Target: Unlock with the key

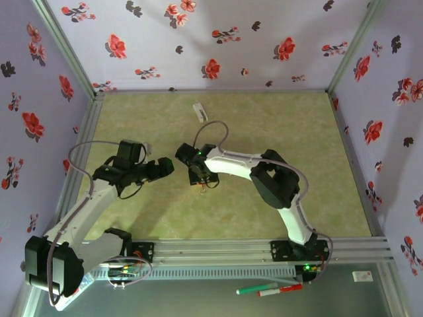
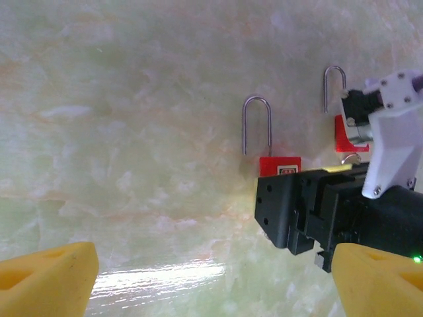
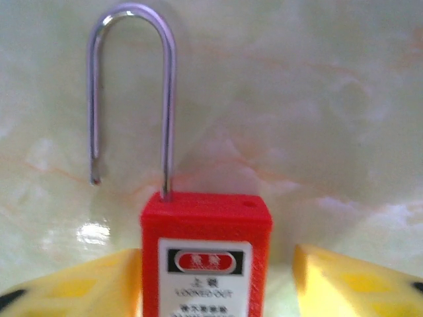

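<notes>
Right wrist view: red padlock, shackle open
Boxy glossy red plastic padlock (image 3: 205,264) with a thin steel U shackle (image 3: 132,99), one leg free, sits mid-counter (image 3: 317,132) on smooth green marble-look top, loads of room around. Right tool (image 3: 215,264) is spread either side of it; left tool (image 2: 211,264) is spread wide nearby.

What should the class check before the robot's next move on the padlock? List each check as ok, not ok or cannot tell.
1. Shackle released from the red padlock: ok, one leg hangs free of the body.
2. Right claw on either side of the padlock body: ok, with a gap on one side.
3. Left claw open and holding nothing: ok.
4. Key in the lock: cannot tell, the lock's lower end is hidden.
5. The two claws apart: ok, though close in the top view.
</notes>
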Motion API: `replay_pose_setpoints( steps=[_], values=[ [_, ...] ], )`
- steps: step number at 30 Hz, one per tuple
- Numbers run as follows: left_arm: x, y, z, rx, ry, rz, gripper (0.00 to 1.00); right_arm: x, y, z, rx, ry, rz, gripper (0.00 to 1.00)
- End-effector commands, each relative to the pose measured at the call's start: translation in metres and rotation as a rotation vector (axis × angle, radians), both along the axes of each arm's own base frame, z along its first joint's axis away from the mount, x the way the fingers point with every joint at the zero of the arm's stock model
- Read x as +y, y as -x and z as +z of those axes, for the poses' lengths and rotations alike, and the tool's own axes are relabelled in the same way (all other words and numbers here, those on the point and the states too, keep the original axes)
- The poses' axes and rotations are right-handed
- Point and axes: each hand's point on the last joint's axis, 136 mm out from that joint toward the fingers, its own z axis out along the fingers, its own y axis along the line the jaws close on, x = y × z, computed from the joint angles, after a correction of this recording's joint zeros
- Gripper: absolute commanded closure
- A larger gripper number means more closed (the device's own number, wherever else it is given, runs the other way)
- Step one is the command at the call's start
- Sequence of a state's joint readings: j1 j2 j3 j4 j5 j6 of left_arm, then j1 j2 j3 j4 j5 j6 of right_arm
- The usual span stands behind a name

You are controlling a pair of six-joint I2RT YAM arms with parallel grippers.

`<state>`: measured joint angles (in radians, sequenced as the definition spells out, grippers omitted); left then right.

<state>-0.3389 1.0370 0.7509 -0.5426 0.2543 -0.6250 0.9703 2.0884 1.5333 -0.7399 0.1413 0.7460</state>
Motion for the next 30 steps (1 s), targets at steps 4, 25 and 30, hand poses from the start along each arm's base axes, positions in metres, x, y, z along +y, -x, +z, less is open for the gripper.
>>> replay_pose_setpoints(
  steps=[4,25,30],
  values=[
    [0.011,-0.027,0.025,-0.109,0.011,0.071,0.07,-0.015,-0.011,0.095,-0.190,-0.234,-0.001,0.11],
    [0.134,-0.081,0.043,-0.833,-0.621,0.371,0.00,-0.359,-0.053,0.118,-1.008,0.137,-0.364,0.01],
    [0.139,-0.081,0.022,-0.856,-0.772,0.289,0.00,-0.372,-0.070,0.103,-1.116,0.093,-0.414,0.01]
  ],
)
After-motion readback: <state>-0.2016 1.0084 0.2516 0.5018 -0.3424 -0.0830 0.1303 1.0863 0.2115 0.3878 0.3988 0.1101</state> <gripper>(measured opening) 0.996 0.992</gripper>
